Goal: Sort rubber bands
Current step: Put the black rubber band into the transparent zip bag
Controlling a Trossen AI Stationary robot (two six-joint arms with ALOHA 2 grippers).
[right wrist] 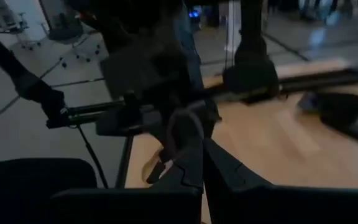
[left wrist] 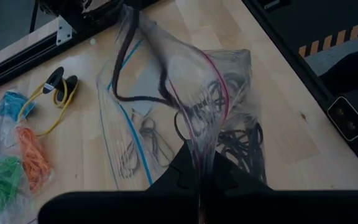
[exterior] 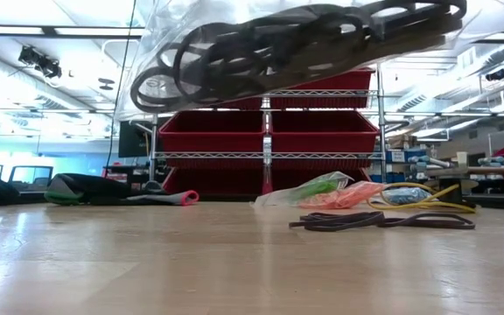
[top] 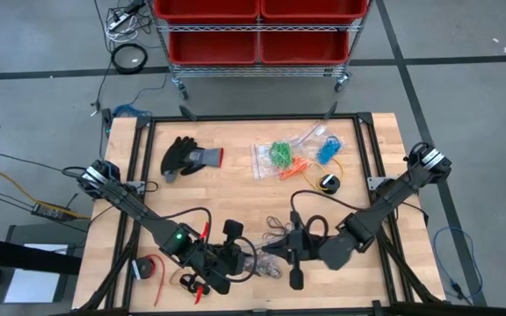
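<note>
Black rubber bands (exterior: 304, 39) hang right at the low cam, bunched inside a clear zip bag (left wrist: 191, 106) lifted off the table. Left gripper (left wrist: 199, 177) is clamped tight on the bag's edge, near the front-centre of the table (top: 235, 140). Right gripper (right wrist: 194, 158) sits just beside it, fingers pinched together, w/ a thin dark loop at the tips; looks like one band, can't be sure.

To do this step well, I'd say: keep the bag mouth up and spread, feed the band in w/o letting film fold over.

Bag film is thin, floppy, creased, w/ a pink-and-blue zip line. Bands are thin, limp, tangly. A few more black bands (exterior: 383, 221) lie flat on the wood. Far side: bagged green bands (top: 280, 154), orange bands (top: 295, 167), blue bands (top: 328, 149).
</note>
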